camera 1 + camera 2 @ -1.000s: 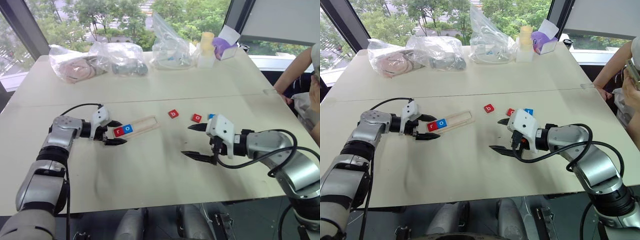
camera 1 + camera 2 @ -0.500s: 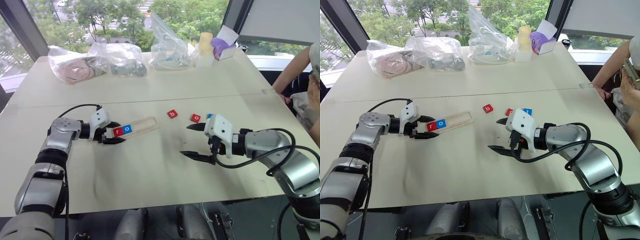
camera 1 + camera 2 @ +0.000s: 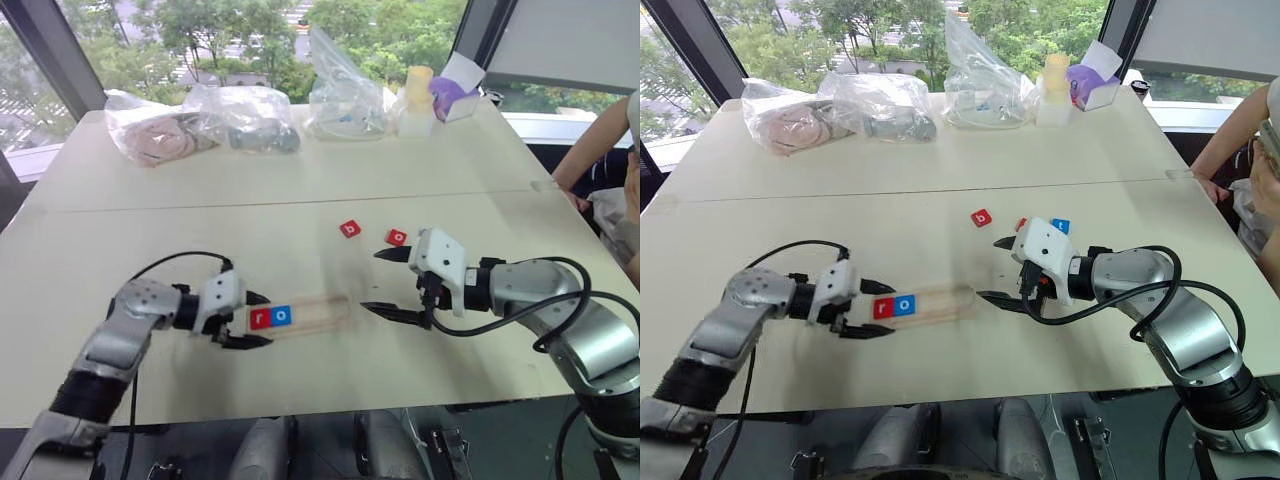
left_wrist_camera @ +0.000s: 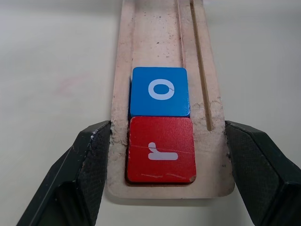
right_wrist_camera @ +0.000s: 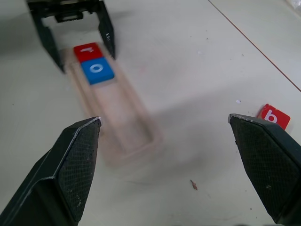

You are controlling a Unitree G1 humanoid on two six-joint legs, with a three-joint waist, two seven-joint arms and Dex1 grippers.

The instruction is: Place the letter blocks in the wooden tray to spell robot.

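So far r and o sit in the tray (image 4: 164,56), clamped by the left gripper (image 3: 250,320); the b tile (image 3: 349,229) and others lie beyond the open, empty right gripper (image 3: 392,284).

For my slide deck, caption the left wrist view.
Left pincer clamps the wooden tray end holding red r and blue o.

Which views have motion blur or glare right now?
Right wrist view: the wooden tray is smeared along its free end, while the red b block stays crisp. Left eye view: the tray's free end is ghosted too. Left wrist view: sharp, the r block and o block are readable. Head views: bright windows behind, no glare on the table.
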